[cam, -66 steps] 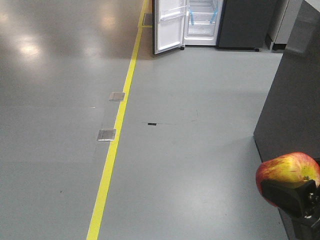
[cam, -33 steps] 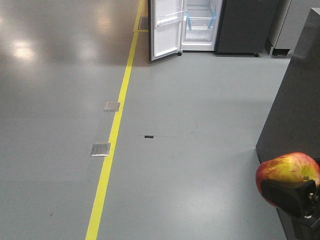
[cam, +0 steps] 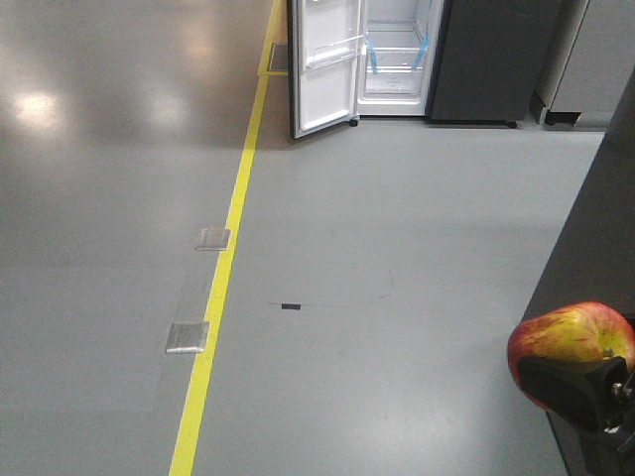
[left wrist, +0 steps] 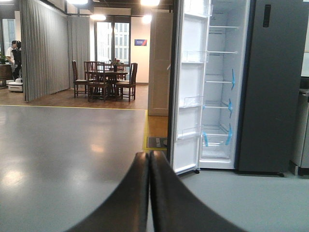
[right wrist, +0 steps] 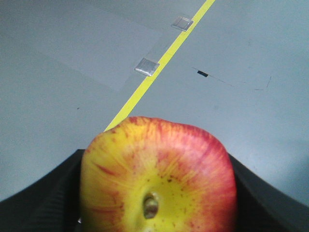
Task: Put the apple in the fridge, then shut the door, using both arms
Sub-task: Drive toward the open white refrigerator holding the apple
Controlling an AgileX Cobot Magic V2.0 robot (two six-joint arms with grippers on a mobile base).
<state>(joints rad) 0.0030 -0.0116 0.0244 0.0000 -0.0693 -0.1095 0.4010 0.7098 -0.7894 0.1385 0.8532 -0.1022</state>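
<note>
Now | right end effector (right wrist: 157,155) clamps apple (right wrist: 159,181) | fridge (left wrist: 219,58) door (left wrist: 190,87) open

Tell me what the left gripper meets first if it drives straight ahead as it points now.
Nothing near: open floor lies ahead of the shut left gripper. Its line seems to pass just left of the door, though depth is unclear.

apple (cam: 562,337) front right, fridge (cam: 401,59) far ahead, door (cam: 322,69) at its left
</note>
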